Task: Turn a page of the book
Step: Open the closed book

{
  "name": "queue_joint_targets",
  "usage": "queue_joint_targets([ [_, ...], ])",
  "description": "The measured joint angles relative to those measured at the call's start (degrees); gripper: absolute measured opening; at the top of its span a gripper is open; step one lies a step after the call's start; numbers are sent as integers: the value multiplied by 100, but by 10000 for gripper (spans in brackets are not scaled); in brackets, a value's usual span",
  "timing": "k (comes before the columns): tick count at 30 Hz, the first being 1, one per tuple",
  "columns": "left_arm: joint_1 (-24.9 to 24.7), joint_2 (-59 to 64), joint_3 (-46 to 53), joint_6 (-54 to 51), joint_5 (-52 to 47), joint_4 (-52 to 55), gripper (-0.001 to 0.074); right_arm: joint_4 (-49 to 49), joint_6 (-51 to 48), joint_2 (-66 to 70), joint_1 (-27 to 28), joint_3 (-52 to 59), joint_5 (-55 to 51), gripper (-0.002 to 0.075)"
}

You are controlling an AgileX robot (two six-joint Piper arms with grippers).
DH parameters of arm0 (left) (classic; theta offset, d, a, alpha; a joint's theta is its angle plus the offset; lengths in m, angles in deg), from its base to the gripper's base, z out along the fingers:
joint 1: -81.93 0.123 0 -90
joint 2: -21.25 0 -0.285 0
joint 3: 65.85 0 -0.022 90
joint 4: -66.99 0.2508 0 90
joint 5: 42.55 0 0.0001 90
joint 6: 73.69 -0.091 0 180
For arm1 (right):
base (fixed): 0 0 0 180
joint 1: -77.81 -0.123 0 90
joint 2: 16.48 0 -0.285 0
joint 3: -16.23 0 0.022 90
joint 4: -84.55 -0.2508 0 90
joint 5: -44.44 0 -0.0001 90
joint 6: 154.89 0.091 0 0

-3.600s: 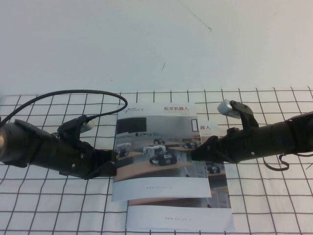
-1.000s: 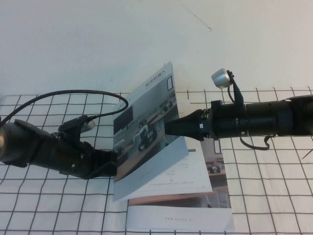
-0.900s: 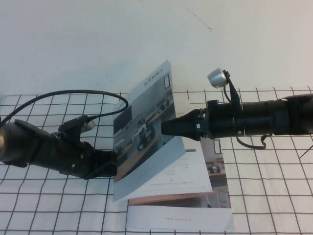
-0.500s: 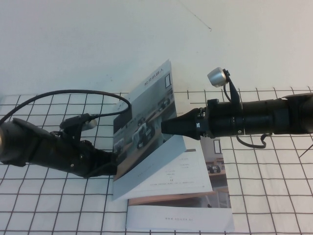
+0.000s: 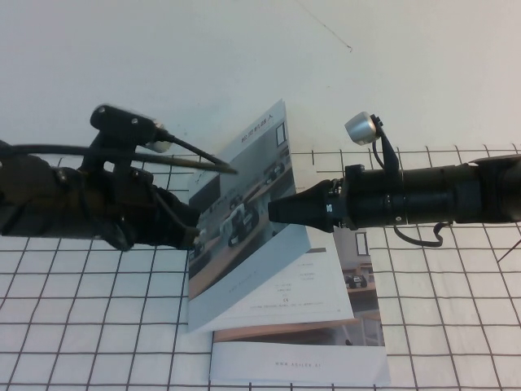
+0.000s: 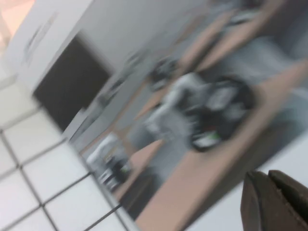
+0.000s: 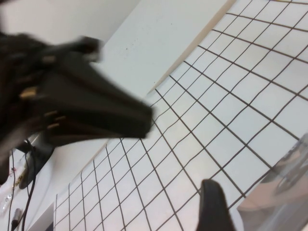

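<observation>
The book (image 5: pixel 303 285) lies on the grid cloth with its white inside page showing. The page (image 5: pixel 244 208), the cover leaf with the classroom-robot photo, stands tilted up from the spine at the book's left side. My right gripper (image 5: pixel 273 213) is shut on the page's free edge and holds it raised. In the right wrist view one finger (image 7: pixel 213 204) shows beside the page's corner (image 7: pixel 284 197). My left gripper (image 5: pixel 195 237) is shut and empty, raised at the page's left edge. In the left wrist view its fingers (image 6: pixel 269 199) hang over the blurred cover photo (image 6: pixel 192 96).
A second booklet with the same cover (image 5: pixel 301 362) lies under the book, with strips showing at the front and right. The black-lined grid cloth (image 5: pixel 81 326) covers the near table and bare white table (image 5: pixel 244 65) lies beyond. The left arm's cable (image 5: pixel 203 156) arcs toward the page.
My left arm has lifted up off the cloth, and its gripper has risen at the book's left edge. The right gripper holds the raised page almost still.
</observation>
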Motion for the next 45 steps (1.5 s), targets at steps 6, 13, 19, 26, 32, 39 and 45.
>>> queue_joint_targets([
  [6, -968, -912, 296, 796, 264, 1405, -3, 0, 83, 0, 0, 0, 0, 408],
  [13, -2191, -1783, 1271, 1985, 1062, 2613, -3, 0, 99, 0, 0, 0, 0, 408],
  [19, -3440, -1929, 2258, 2410, 2636, 2693, -3, 0, 197, 0, 0, 0, -105, 408],
  [26, -4140, -1244, 2596, 2607, 4434, 1258, -3, 0, 262, 0, 0, 0, -195, 407],
  [32, -4175, -374, 2596, 2669, 5164, 659, -3, 0, 276, 0, 0, 0, -343, 407],
  [39, -4175, 330, 2349, 2752, 5982, 630, -3, 0, 280, 0, 0, 0, -523, 407],
  [45, -4175, 857, 2185, 2777, 6507, 655, -3, 0, 280, 0, 0, -10, -622, 407],
])
